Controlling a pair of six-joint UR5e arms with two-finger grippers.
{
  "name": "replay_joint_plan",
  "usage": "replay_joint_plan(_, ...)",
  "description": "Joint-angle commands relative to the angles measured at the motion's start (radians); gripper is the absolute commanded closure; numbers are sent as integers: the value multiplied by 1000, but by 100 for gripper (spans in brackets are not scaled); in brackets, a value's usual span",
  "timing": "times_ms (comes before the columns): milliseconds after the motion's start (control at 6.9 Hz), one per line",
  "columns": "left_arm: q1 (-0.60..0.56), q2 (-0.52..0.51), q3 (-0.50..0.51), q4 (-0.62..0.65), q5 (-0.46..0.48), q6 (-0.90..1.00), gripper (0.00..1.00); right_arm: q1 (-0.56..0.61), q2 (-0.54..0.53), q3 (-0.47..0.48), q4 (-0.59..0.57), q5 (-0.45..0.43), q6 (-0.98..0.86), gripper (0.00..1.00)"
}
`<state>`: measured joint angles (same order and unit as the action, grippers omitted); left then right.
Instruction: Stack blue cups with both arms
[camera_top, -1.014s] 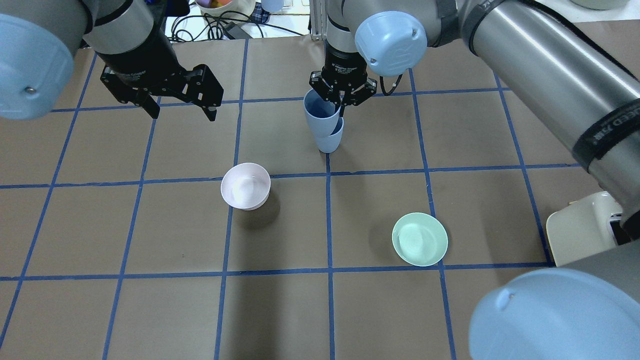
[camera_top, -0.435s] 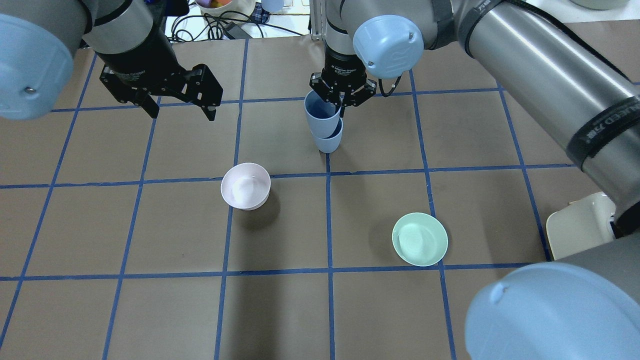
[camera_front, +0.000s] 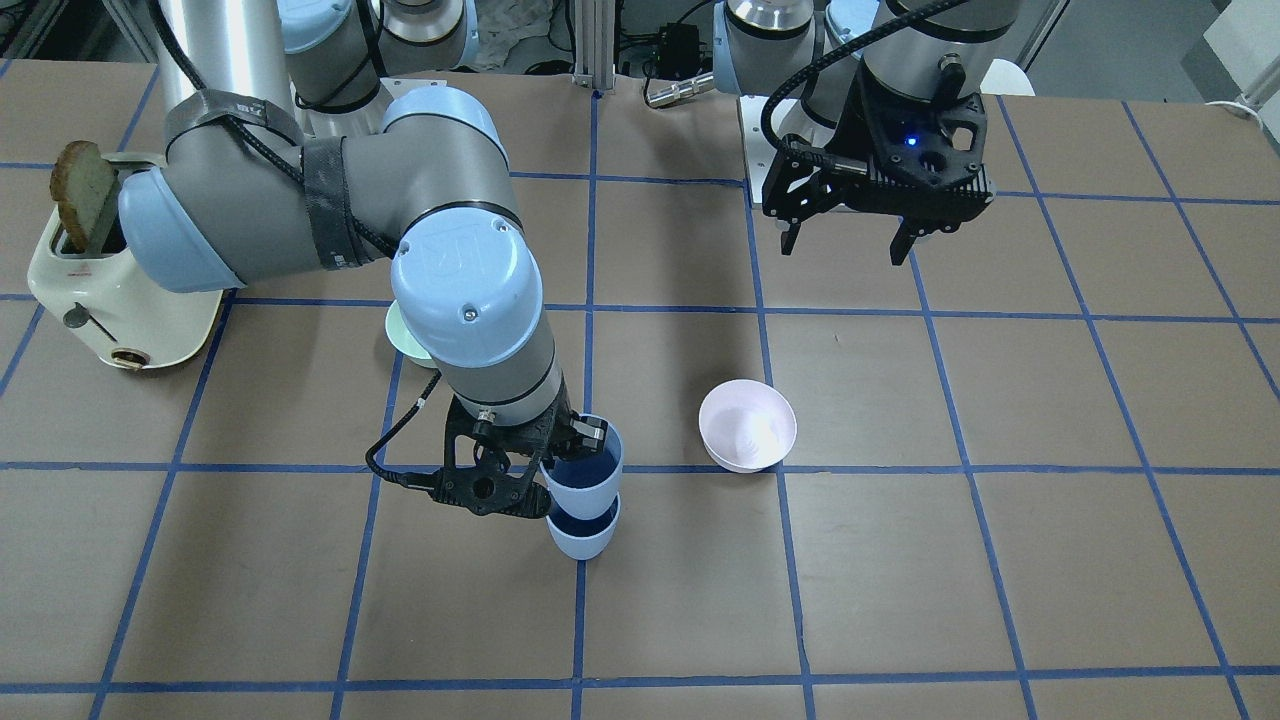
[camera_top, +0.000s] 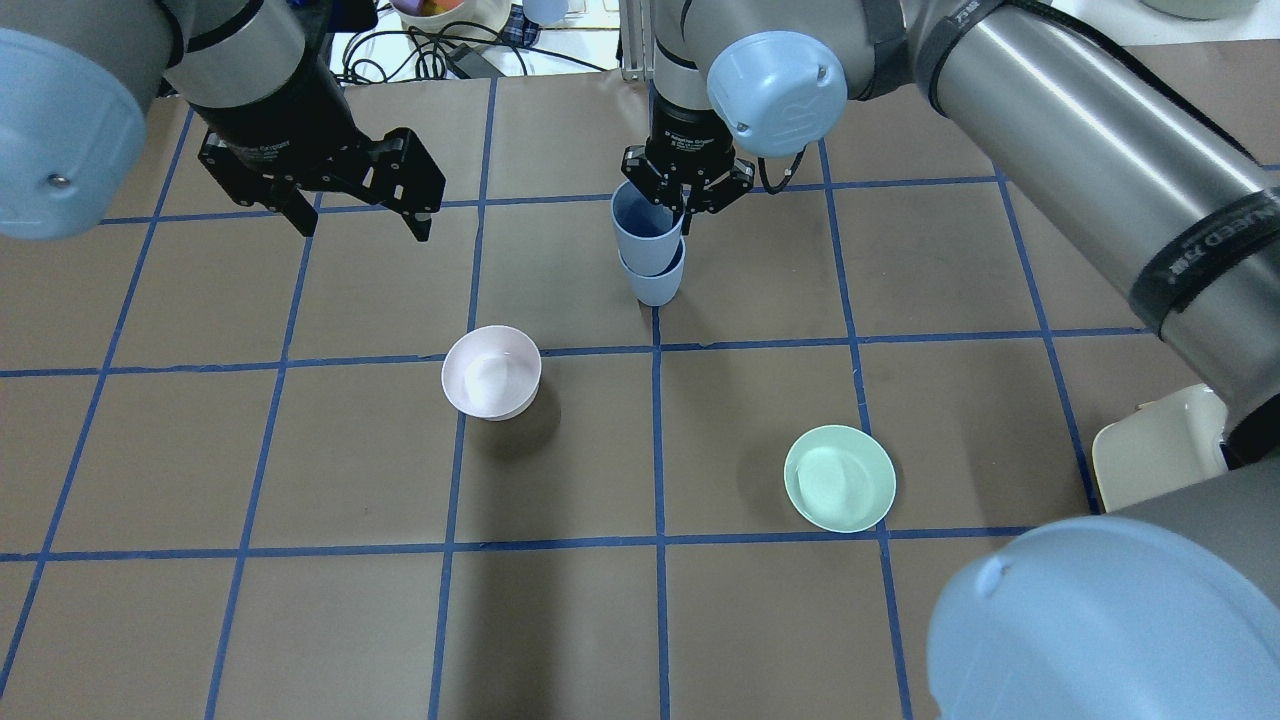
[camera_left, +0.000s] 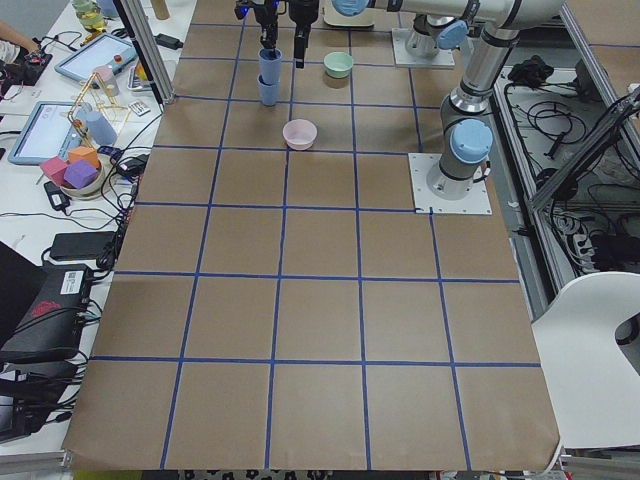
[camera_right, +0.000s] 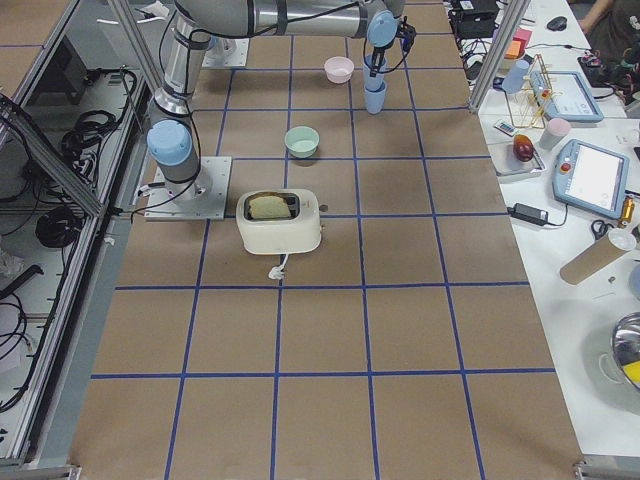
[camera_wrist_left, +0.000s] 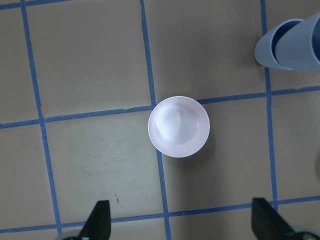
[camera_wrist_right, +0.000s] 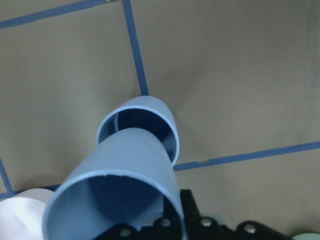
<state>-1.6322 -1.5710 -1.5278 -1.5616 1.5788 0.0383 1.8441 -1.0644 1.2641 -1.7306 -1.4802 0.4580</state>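
Observation:
Two blue cups stand nested near the table's far middle. The lower cup (camera_top: 657, 286) (camera_front: 583, 540) rests on the table. The upper cup (camera_top: 643, 232) (camera_front: 585, 472) sits tilted partway inside it. My right gripper (camera_top: 684, 208) (camera_front: 552, 468) is shut on the upper cup's rim, one finger inside the cup; in the right wrist view the upper cup (camera_wrist_right: 125, 170) leans over the lower cup (camera_wrist_right: 161, 114). My left gripper (camera_top: 365, 230) (camera_front: 842, 250) is open and empty, hovering at the far left, apart from the cups.
A pale pink bowl (camera_top: 491, 371) (camera_wrist_left: 178, 126) sits left of centre, below my left gripper. A mint-green bowl (camera_top: 839, 478) sits to the right, nearer me. A cream toaster (camera_front: 110, 290) holding toast stands at my right edge.
The right gripper has shifted slightly and set the upper cup a little deeper and straighter in the lower cup. The left arm has not moved.

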Motion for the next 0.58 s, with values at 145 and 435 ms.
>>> replay_joint_plan(145,0,0,0,0,1,0,0,-8,1,-6,-20,-2,2,100)
replay_joint_plan(435,0,0,-2,0,1,0,0,-8,1,-6,-21,-2,2,34)
